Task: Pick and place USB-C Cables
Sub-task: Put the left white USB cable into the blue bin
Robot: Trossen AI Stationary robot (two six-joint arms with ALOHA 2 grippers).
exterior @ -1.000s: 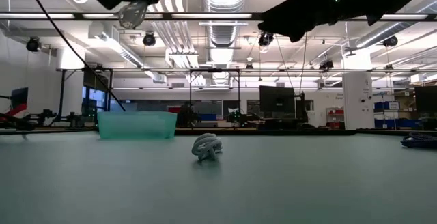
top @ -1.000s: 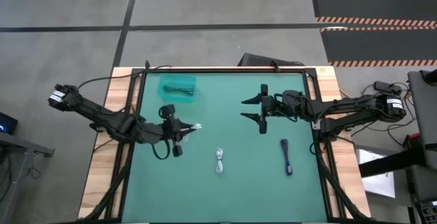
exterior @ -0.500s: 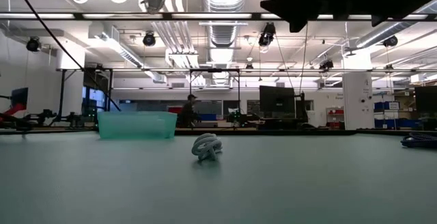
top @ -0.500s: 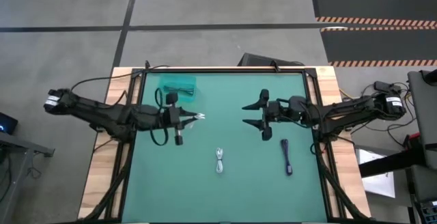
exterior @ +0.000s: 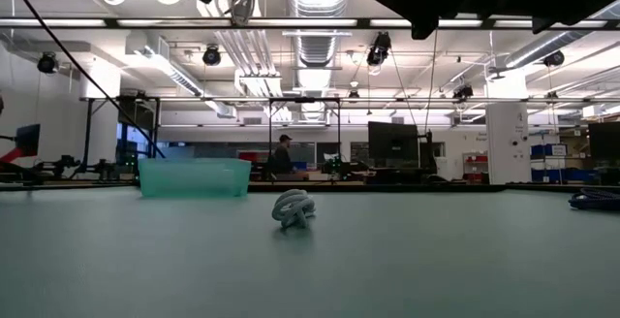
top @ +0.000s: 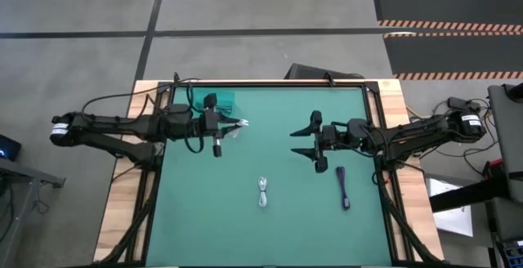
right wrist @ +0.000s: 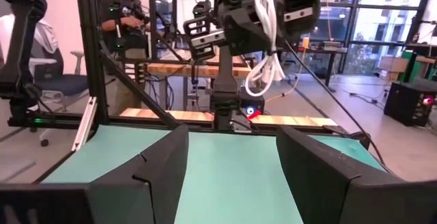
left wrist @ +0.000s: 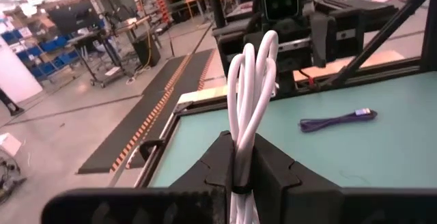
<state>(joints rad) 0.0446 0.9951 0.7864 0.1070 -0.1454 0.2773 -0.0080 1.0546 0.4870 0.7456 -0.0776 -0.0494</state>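
Observation:
My left gripper [top: 226,127] is high above the table's far left part, beside the teal bin [top: 225,99], shut on a white USB-C cable bundle [left wrist: 251,80]. The same bundle [right wrist: 268,33] shows in the right wrist view. A second pale bundle [top: 262,193] lies flat near the table's middle and shows in the low view [exterior: 293,208]. A dark cable [top: 342,186] lies flat on the right. My right gripper [top: 296,143] hovers open over the right middle, touching nothing. A dark cable bundle lies in the bin, partly hidden by my left arm. My left gripper pinches the white bundle between its two fingers [left wrist: 273,173], near the bundle's middle by its dark tie [left wrist: 235,183]. The fingers point level toward the table's right and lie across the bundle. The bundle is lifted clear, its looped end [left wrist: 263,43] sticking out beyond the fingertips.
The bin stands on the table at the far left [exterior: 194,176]. A black frame rail [top: 270,84] runs round the green mat. People and benches show in the room beyond the table.
My left gripper has carried the white bundle up and toward the table's far edge, ending beside the bin, and has turned to point at the table's right. My right gripper has drifted slightly toward the near edge and stayed open.

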